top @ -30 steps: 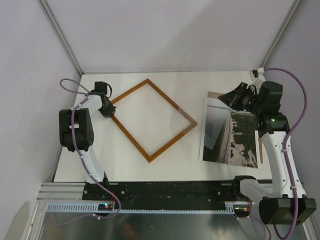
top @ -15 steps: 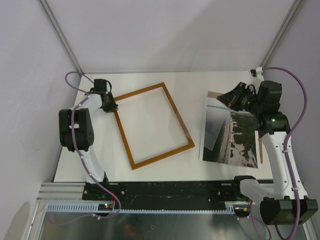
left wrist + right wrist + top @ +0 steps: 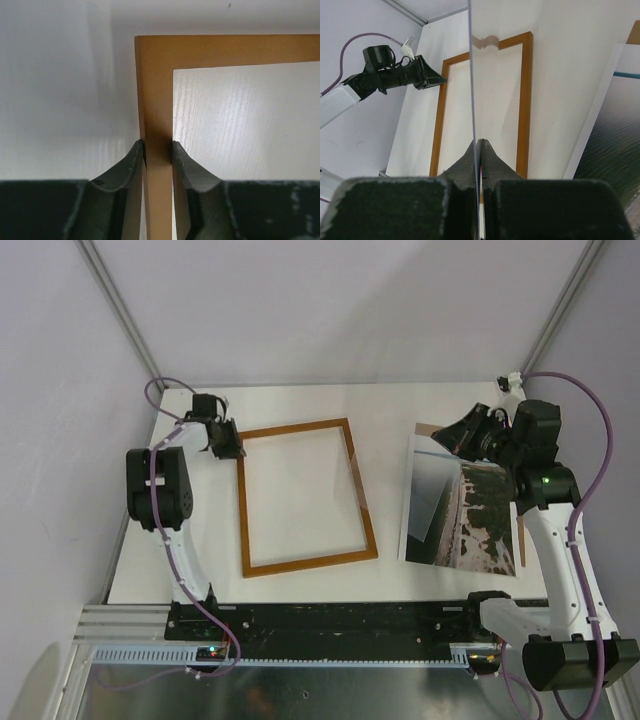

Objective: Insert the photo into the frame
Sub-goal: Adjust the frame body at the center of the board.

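Note:
The frame (image 3: pixel 295 427), a thin wooden rectangle, lies flat on the white table, left of centre. My left gripper (image 3: pixel 236 450) is shut on its left rail (image 3: pixel 155 100) just below the far-left corner, one finger on each side of the rail (image 3: pixel 158 147). The photo (image 3: pixel 480 520), dark water beside pale land, lies at the right. My right gripper (image 3: pixel 450 438) hovers over the photo's far-left corner, shut (image 3: pixel 479 142) on the edge of a clear sheet (image 3: pixel 432 490) held tilted above the photo. In the right wrist view the frame (image 3: pixel 524 100) shows through that sheet (image 3: pixel 500 75).
A brown backing board (image 3: pixel 521 545) peeks out from under the photo at its right edge. The table's near edge (image 3: pixel 300 598) runs just below the frame. White walls close in the table on the left, right and far sides.
The frame has swung clockwise from a diamond to nearly square with the table, led by my left gripper at its corner. The right gripper and clear sheet have stayed put.

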